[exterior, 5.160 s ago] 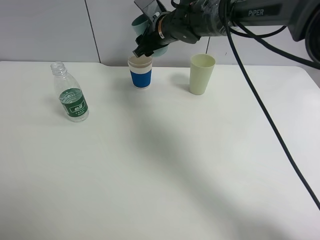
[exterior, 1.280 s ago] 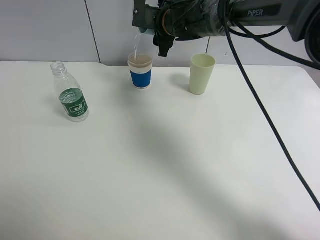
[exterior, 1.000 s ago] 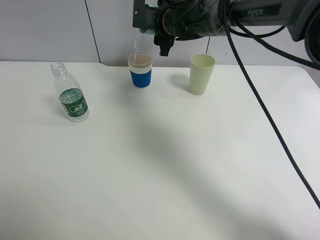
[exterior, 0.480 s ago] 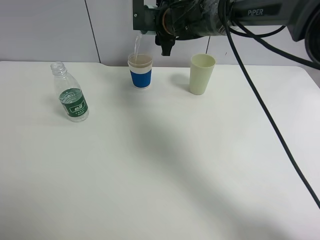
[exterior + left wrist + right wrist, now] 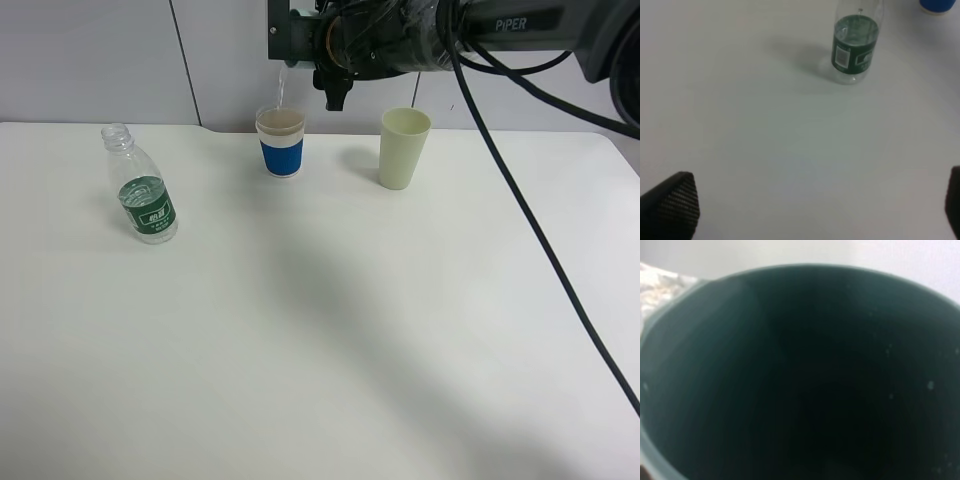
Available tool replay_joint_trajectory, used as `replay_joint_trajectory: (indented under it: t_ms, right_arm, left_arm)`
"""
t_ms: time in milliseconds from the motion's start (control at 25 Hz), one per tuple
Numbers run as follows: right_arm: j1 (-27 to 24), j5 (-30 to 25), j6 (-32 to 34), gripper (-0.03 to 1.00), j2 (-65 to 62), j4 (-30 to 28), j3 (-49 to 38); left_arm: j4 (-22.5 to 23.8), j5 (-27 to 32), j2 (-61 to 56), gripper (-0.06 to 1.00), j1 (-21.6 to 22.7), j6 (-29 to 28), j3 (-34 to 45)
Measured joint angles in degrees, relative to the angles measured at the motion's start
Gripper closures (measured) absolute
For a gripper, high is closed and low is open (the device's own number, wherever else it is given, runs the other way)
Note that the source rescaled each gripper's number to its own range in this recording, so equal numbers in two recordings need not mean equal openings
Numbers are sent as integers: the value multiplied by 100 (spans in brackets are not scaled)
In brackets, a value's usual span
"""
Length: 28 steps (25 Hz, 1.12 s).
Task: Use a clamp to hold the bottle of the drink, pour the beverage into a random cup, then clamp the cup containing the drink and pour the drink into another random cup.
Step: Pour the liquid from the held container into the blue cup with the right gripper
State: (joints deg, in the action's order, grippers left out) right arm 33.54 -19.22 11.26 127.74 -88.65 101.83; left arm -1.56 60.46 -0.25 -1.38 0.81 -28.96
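**Thin stream, small mouth: the pour could miss**

The right gripper (image 5: 305, 55) is clamped on the teal cup (image 5: 800, 390). Its fingers are mostly hidden by the cup and the arm, but the grip holds the cup tipped far over, high above the back of the table (image 5: 330, 330). The wrist camera looks straight into the cup's dark inside, so I cannot tell how much is left in it.

A thin thread of water (image 5: 281, 92) falls from the lip into the paper cup (image 5: 282, 148), which stands directly below and apart from the teal cup.

The stream seems to land near the middle of the paper cup's mouth, so with a slight drift of the wrist the water would probably still land in the cup. As the flow weakens it may dribble down the outside of the teal cup instead. One dark finger hangs low near the paper cup and could knock it if the arm drops. The green cup (image 5: 403, 150) stands near enough for a swing to clip it.

The left gripper (image 5: 812, 205) is spread wide and empty. It hovers away from the bottle (image 5: 145, 190), which stands upright well to the left.
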Motion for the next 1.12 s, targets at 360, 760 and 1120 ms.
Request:
replay_joint_trajectory:
  t_ms: [360, 760, 1120]
  right_arm:
    - [0, -5, 0, 96, 0, -155, 0]
    - [0, -147, -702, 96, 0, -184, 0]
    - [0, -147, -781, 96, 0, -188, 0]
  left_arm:
    - [0, 0, 0, -6, 0, 0, 0]
    - [0, 0, 0, -6, 0, 0, 0]
    - [0, 0, 0, -6, 0, 0, 0]
